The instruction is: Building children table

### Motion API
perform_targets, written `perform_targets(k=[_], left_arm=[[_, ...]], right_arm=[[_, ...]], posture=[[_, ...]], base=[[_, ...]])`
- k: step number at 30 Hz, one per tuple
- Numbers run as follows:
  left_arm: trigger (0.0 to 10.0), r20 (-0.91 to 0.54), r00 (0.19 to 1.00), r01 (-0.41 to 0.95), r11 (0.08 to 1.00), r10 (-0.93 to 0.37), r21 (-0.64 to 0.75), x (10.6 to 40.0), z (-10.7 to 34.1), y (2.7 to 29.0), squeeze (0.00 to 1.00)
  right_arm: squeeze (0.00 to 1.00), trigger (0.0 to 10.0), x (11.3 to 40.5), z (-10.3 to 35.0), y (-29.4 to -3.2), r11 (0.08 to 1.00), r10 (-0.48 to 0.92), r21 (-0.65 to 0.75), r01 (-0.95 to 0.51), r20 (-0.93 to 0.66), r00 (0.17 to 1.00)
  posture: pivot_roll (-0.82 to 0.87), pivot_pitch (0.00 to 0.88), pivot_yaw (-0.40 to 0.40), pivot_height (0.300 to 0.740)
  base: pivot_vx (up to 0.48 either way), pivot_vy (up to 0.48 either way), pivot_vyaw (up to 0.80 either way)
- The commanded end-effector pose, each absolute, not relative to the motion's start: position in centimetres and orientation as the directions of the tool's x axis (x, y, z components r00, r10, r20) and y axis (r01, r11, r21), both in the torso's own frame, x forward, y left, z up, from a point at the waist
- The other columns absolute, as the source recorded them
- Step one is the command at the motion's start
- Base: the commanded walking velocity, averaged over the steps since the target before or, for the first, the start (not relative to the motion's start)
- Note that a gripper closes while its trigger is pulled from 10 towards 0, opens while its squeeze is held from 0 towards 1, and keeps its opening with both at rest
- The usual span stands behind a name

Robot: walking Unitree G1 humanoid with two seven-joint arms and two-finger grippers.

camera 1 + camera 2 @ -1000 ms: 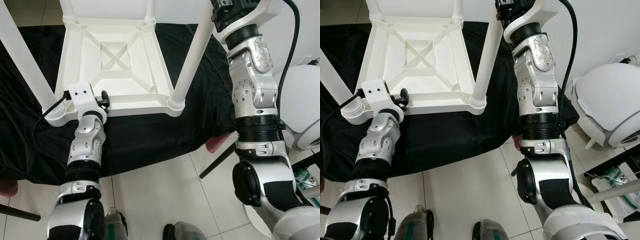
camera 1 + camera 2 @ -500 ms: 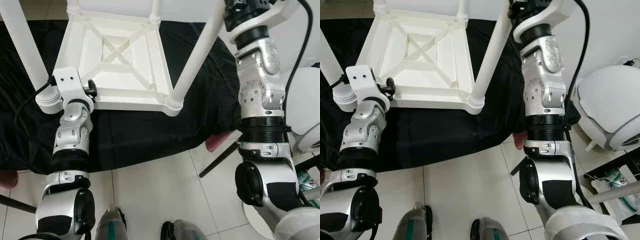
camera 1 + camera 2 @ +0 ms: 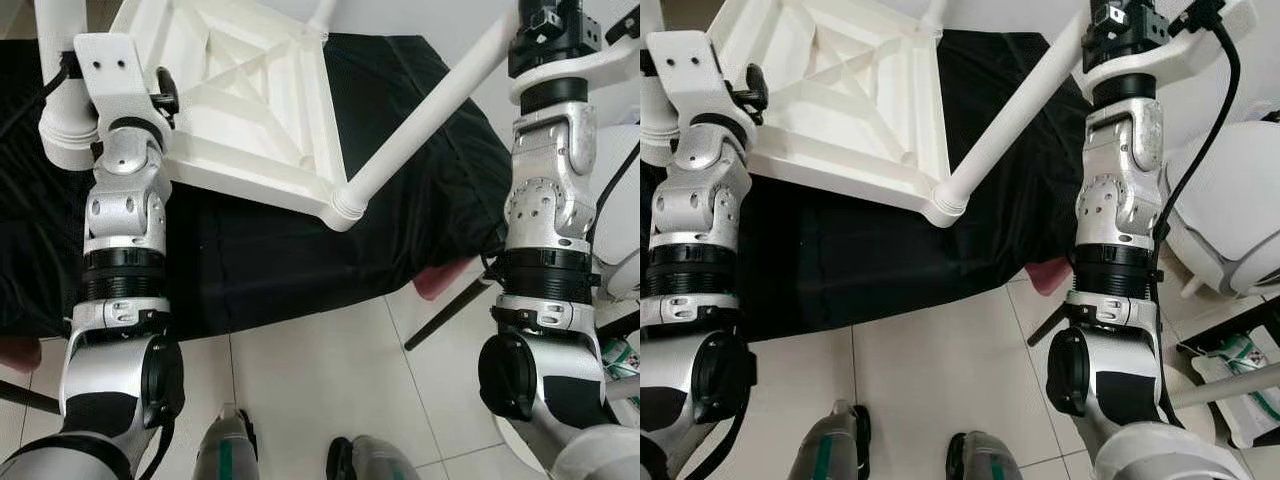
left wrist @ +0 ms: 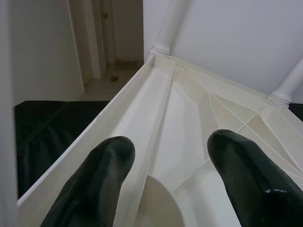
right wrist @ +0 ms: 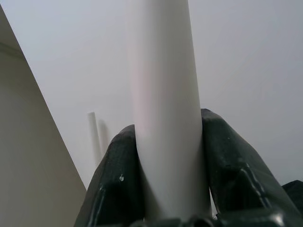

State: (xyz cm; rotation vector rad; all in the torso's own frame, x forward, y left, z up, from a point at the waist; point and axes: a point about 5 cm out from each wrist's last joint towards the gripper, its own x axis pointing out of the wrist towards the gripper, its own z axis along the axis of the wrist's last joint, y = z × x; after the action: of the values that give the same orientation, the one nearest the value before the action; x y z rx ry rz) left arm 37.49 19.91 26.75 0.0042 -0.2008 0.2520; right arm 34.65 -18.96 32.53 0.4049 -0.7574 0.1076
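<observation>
The white plastic children's table (image 3: 262,112) is upside down and tilted above a black cloth (image 3: 300,262). My left gripper (image 4: 168,142) is at the table's near edge (image 4: 137,118) near a leg socket, its fingers apart and both on the inner side of the side rim. My right gripper (image 5: 165,128) is shut around a white table leg (image 5: 161,71), high on the right. That leg (image 3: 430,110) slants from the near corner socket (image 3: 345,203) up to my right wrist (image 3: 552,30).
The black cloth covers a low surface over white floor tiles (image 3: 330,380). A pink pad (image 3: 442,280) and a thin black rod (image 3: 445,315) poke out at the cloth's right edge. A white rounded appliance (image 3: 1238,215) stands at the right. My feet (image 3: 228,455) are below.
My left arm has risen and the table has tipped up with it, its right leg now slanting far more. My left wrist has climbed towards the top left.
</observation>
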Motion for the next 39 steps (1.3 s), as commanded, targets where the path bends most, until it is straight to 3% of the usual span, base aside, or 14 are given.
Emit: perform_targets(k=[1,6,8,11,14,19,27,28,31,32,39], left_arm=[[10.0,0.348,0.816,-0.456,0.884,0.462,-0.104,36.0,31.7,23.0,0.00],[10.0,0.435,0.861,-0.255,0.963,0.265,-0.081,36.4,36.3,19.4,0.00],[10.0,0.435,0.861,-0.255,0.963,0.265,-0.081,36.4,36.3,19.4,0.00],[10.0,0.474,0.877,-0.041,0.996,0.074,-0.081,36.7,39.9,16.0,0.00],[10.0,0.488,0.873,0.009,0.999,0.007,-0.031,36.6,41.1,14.7,0.00],[10.0,0.422,0.892,0.174,0.985,-0.164,0.016,36.9,41.1,10.9,0.00],[10.0,0.355,0.905,0.236,0.971,-0.235,0.043,37.4,40.4,9.3,0.00],[10.0,0.316,0.895,0.323,0.946,-0.314,0.024,37.4,40.2,8.4,0.00],[10.0,0.298,0.889,0.356,0.934,-0.347,0.027,37.4,40.1,8.0,0.00],[10.0,0.268,0.885,0.388,0.921,-0.382,0.030,37.4,39.6,7.5,0.00],[10.0,0.207,0.865,0.455,0.888,-0.458,0.065,37.1,38.5,6.4,0.00]], right_arm=[[0.00,0.0,34.6,28.7,-24.3,0.906,-0.291,0.422,0.041,0.548,0.784],[0.00,0.0,36.3,22.8,-24.0,0.844,-0.330,0.523,0.122,0.326,0.886],[0.00,0.0,36.3,22.8,-24.0,0.844,-0.330,0.523,0.122,0.326,0.886],[0.00,0.0,37.0,20.1,-22.5,0.830,-0.303,0.539,0.142,0.223,0.926],[0.00,0.0,37.2,19.6,-21.9,0.837,-0.279,0.533,0.126,0.217,0.935],[0.00,0.0,37.5,18.6,-22.0,0.832,-0.286,0.533,0.154,0.174,0.942],[0.00,0.0,37.5,16.6,-22.8,0.822,-0.312,0.523,0.225,0.084,0.946],[0.00,0.0,37.4,15.7,-23.0,0.820,-0.315,0.517,0.247,0.046,0.948],[0.00,0.0,37.4,15.3,-22.9,0.818,-0.311,0.517,0.250,0.032,0.950],[0.00,10.0,37.4,14.9,-22.6,0.818,-0.292,0.523,0.241,0.016,0.956],[0.00,10.0,37.7,14.4,-22.2,0.798,-0.270,0.554,0.236,-0.022,0.963]], posture=[[-0.04,0.061,0.000,0.740],[-0.02,0.072,-0.009,0.740],[-0.02,0.072,-0.009,0.740],[0.00,0.076,-0.011,0.740],[0.01,0.076,-0.008,0.740],[0.02,0.080,0.007,0.740],[0.02,0.087,0.015,0.740],[0.03,0.090,0.024,0.740],[0.03,0.091,0.024,0.740],[0.03,0.090,0.029,0.740],[0.03,0.089,0.032,0.740]], base=[[0.000,0.000,0.00],[0.000,0.000,0.00],[0.000,0.000,0.00],[0.000,0.000,0.00],[0.000,0.000,0.00],[0.000,0.000,0.00],[0.000,0.000,0.00],[0.000,0.000,0.00],[0.000,0.000,0.00],[0.000,0.000,0.00],[0.000,0.000,0.00]])
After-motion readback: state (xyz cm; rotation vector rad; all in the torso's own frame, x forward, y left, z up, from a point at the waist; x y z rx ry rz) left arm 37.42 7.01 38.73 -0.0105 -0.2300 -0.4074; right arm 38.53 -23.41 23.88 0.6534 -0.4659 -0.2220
